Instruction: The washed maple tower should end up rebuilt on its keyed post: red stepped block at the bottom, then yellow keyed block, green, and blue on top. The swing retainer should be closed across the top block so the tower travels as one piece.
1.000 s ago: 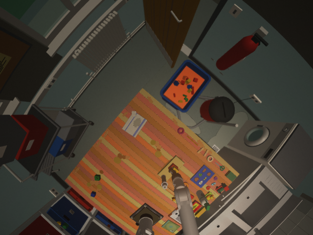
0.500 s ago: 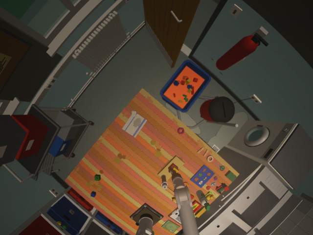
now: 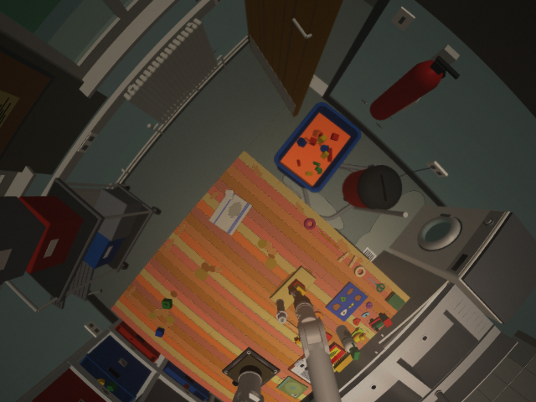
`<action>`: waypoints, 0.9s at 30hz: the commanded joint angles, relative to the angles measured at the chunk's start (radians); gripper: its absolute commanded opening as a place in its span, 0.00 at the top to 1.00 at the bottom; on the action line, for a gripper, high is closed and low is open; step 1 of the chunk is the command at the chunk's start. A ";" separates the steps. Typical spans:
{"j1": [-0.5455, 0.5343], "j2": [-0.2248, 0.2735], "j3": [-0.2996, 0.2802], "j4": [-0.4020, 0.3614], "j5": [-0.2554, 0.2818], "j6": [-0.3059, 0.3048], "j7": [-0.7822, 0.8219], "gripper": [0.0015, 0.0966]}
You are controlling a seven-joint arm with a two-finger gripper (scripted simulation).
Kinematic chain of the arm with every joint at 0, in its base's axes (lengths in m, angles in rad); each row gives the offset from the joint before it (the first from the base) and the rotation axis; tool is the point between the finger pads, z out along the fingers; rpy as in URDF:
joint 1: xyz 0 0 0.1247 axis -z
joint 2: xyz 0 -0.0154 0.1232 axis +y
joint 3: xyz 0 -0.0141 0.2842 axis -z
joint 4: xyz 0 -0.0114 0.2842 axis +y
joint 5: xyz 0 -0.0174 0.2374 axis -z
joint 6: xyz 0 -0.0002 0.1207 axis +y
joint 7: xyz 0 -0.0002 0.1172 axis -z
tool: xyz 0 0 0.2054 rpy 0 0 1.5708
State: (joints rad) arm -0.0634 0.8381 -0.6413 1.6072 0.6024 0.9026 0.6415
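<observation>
The red stepped block (image 3: 296,286) sits on the tan base plate (image 3: 293,287) of the keyed post, near the middle of the striped rug. Just below it, my gripper (image 3: 299,293) hangs over the plate, closed around the yellow keyed block (image 3: 301,294), of which only a sliver shows. The green block (image 3: 166,304) lies far to the left on the rug. The blue block (image 3: 159,332) lies below the green one, near the rug's edge. I cannot make out the swing retainer.
A blue bin (image 3: 317,146) of small toys stands beyond the rug's far corner. A blue shape-sorter board (image 3: 346,301) and loose toys lie right of the plate. A pink ring (image 3: 309,223) and a folded cloth (image 3: 230,213) lie further up the rug.
</observation>
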 commanded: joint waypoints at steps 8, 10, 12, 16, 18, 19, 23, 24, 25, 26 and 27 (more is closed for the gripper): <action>-0.001 0.001 0.001 0.000 0.002 -0.004 -0.002 0.93; -0.001 0.002 0.001 0.001 0.003 -0.005 -0.002 0.93; -0.001 0.003 0.002 0.001 0.003 -0.006 -0.003 0.93; -0.002 0.004 0.002 0.002 0.004 -0.007 -0.004 0.93; -0.002 0.004 0.003 0.002 0.005 -0.008 -0.004 0.93; -0.002 0.005 0.003 0.002 0.005 -0.009 -0.004 0.93; -0.002 0.006 0.004 0.003 0.006 -0.011 -0.005 0.93; -0.002 0.006 0.004 0.003 0.006 -0.011 -0.005 0.93; -0.002 0.006 0.004 0.004 0.007 -0.011 -0.005 0.93; -0.002 0.007 0.004 0.004 0.007 -0.012 -0.006 0.93; -0.003 0.007 0.004 0.004 0.007 -0.012 -0.006 0.93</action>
State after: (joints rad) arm -0.0659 0.8462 -0.6364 1.6122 0.6095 0.8904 0.6356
